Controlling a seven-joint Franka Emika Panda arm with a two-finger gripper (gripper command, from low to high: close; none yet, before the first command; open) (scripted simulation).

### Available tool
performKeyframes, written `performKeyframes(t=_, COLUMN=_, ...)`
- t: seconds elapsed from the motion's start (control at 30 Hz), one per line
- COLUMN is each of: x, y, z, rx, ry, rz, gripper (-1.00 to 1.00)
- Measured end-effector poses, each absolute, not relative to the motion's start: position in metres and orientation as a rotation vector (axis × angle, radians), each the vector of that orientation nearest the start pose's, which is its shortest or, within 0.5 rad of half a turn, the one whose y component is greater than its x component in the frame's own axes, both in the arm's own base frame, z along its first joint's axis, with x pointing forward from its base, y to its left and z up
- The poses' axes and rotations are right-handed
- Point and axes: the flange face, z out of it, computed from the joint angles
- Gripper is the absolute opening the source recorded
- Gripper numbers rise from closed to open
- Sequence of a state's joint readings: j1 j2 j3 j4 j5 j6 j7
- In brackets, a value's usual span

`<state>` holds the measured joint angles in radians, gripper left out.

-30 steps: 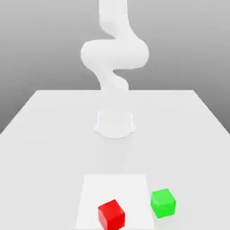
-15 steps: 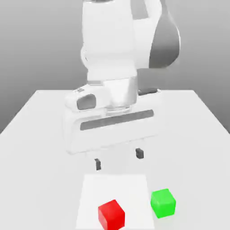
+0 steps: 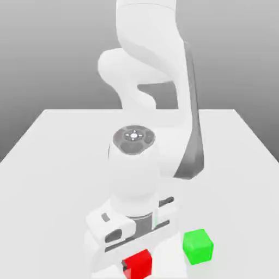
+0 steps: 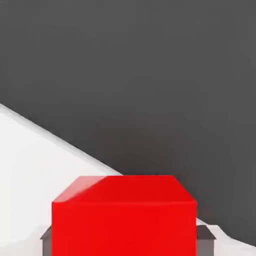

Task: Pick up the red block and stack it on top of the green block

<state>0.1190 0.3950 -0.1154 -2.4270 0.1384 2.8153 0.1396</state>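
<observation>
- Lowered since the earlier frame, the gripper (image 3: 138,266) now has its fingers closed on the red block (image 3: 139,265).
- Red block: over the white square (image 3: 178,264).
- Green block (image 3: 198,246): just outside that square's edge, at the exterior view's right.

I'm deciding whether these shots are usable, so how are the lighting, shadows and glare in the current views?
Exterior view: bright, washed-out light, with the white robot arm nearly blending into the pale tabletop; no strong shadow beside the green block. Hand view: a sharp-edged light patch on the red block, against a dark grey expanse.
</observation>
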Motion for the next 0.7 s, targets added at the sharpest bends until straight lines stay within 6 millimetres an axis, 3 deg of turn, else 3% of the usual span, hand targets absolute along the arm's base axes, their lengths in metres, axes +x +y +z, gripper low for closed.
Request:
performKeyframes(t=0.07, x=0.484, y=-0.009, z=0.149, rx=-3.115, ry=0.404, rz=0.001, gripper=-1.00)
performKeyframes(t=0.23, x=0.483, y=-0.004, z=0.205, rx=-3.118, ry=0.378, rz=0.002, gripper=-1.00)
performKeyframes(t=0.33, x=0.466, y=0.055, z=0.225, rx=-3.136, ry=0.065, rz=0.006, gripper=-1.00)
performKeyframes(t=0.43, x=0.435, y=0.126, z=0.241, rx=-3.122, ry=-0.324, rz=0.004, gripper=-1.00)
performKeyframes(t=0.6, x=0.429, y=0.134, z=0.194, rx=-3.116, ry=-0.398, rz=0.002, gripper=-1.00)
performKeyframes(t=0.63, x=0.428, y=0.134, z=0.185, rx=-3.116, ry=-0.398, rz=0.002, gripper=1.00)
performKeyframes(t=0.7, x=0.428, y=0.134, z=0.185, rx=-3.116, ry=-0.398, rz=0.002, gripper=1.00)
